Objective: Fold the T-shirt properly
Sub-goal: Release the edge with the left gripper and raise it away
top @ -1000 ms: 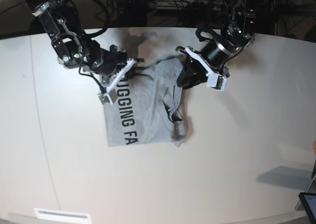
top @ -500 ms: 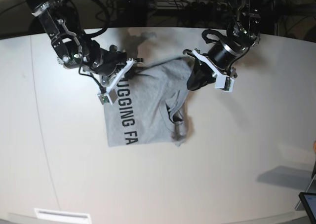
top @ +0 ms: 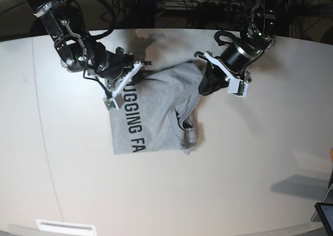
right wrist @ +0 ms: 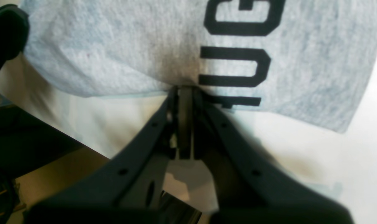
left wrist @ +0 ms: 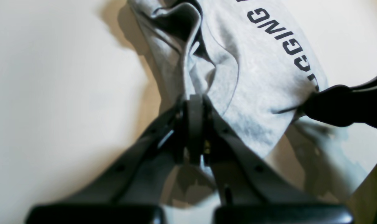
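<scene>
Note that the T-shirt [top: 151, 116] lies on the desk [top: 250, 158], lettering up, its far edge lifted. Both grippers are clamped on that edge, left gripper [top: 204, 86] and right gripper [top: 125, 80], to stretch it flat. Since a second ago, the left gripper has closed and pulled outward.

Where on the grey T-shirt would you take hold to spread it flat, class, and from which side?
Grip the T-shirt at its bunched edge on the base view's right, coming from that side. The cloth there lies rumpled and doubled over, while the lettered part lies flat. The left gripper is shut on that edge.
</scene>
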Robot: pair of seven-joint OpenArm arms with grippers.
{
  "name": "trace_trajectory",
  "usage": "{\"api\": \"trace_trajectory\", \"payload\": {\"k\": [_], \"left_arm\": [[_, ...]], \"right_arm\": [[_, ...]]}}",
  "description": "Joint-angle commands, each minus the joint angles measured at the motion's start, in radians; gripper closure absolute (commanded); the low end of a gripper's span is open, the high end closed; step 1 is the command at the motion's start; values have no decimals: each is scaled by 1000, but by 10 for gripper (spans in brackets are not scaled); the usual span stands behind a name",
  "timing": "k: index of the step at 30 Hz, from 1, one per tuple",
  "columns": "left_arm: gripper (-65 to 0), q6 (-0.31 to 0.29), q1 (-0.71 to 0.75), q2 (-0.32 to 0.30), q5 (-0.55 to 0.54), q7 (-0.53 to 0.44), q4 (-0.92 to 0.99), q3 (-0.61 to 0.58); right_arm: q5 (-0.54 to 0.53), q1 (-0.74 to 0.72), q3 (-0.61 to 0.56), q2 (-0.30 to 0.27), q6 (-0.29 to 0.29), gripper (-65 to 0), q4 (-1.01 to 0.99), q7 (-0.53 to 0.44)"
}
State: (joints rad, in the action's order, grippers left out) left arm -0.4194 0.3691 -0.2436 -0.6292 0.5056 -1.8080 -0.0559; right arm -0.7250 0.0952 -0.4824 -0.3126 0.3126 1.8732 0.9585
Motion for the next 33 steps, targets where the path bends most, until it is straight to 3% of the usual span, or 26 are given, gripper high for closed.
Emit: {"api": "trace_trajectory", "payload": {"k": [1, 21, 24, 29, 33], "left_arm": [[0, 1, 1, -9, -10, -26, -14, 28], [-8, 1, 9, -17, -8, -26, 24, 57], [-76, 1, 8, -36, -8, -26, 58, 58], [-260, 1, 12, -35, -11, -28, 57, 141], [-312, 1, 11, -33, -14, -28, 32, 202]], "right_arm": [[-5, -10, 4, -4, -7, -3, 12, -16], [-9, 1, 0, -1, -7, -3, 30, -11], [-11, 11, -2, -1, -7, -3, 76, -11], [-11, 5, -5, -1, -7, -3, 85, -9], [-11, 4, -5, 0, -7, -3, 85, -13]]}}
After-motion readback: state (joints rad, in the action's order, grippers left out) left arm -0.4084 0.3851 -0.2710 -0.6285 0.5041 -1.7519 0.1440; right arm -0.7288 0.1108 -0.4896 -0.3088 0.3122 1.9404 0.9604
